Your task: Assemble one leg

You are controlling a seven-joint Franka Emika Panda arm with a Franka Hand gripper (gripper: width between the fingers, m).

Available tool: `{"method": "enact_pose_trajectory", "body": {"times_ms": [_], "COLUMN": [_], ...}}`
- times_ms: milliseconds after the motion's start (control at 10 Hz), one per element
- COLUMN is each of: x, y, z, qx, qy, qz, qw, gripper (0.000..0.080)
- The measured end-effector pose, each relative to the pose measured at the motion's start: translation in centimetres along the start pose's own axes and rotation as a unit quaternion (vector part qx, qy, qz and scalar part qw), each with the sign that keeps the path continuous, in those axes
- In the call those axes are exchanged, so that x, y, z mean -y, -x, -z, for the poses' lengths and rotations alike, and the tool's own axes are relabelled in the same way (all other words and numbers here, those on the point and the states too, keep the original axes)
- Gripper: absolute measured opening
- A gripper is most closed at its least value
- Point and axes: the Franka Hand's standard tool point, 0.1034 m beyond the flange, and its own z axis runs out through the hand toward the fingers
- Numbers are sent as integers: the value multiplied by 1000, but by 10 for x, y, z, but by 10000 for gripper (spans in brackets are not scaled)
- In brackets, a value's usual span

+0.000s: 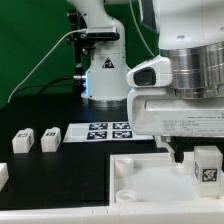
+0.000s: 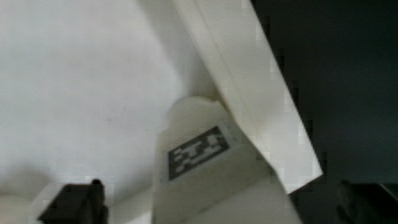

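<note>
A leg [image 1: 207,166], a small white block with a black-and-white marker, stands upright on the right corner of the large white panel [image 1: 140,178]. My gripper [image 1: 196,152] hangs right over it. In the wrist view the leg [image 2: 210,160] lies between my two dark fingers [image 2: 71,203], with a gap showing on each side, and the gripper [image 2: 217,206] is open around it. The panel [image 2: 89,80] fills the space beside the leg. Two more legs [image 1: 22,142] [image 1: 50,138] lie on the dark table at the exterior view's left.
The marker board [image 1: 108,130] lies behind the panel. Part of another white piece [image 1: 3,173] shows at the left edge. The robot's base [image 1: 103,70] and cables stand at the back. My arm's body hides the table's right side.
</note>
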Motion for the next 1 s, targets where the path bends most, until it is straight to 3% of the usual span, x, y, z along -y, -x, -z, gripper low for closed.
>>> {"method": "enact_pose_trajectory", "body": {"times_ms": [100, 200, 500, 700, 1000], "x": [-1, 5, 5, 5, 3], "y": [2, 1, 2, 2, 2], "z": [-2, -1, -1, -2, -2], "qx": [4, 5, 5, 3, 1], "qy": [16, 22, 20, 21, 22], "qz": [99, 184, 183, 73, -64], "qw": [995, 983, 983, 997, 998], "gripper": [649, 649, 637, 303, 302]}}
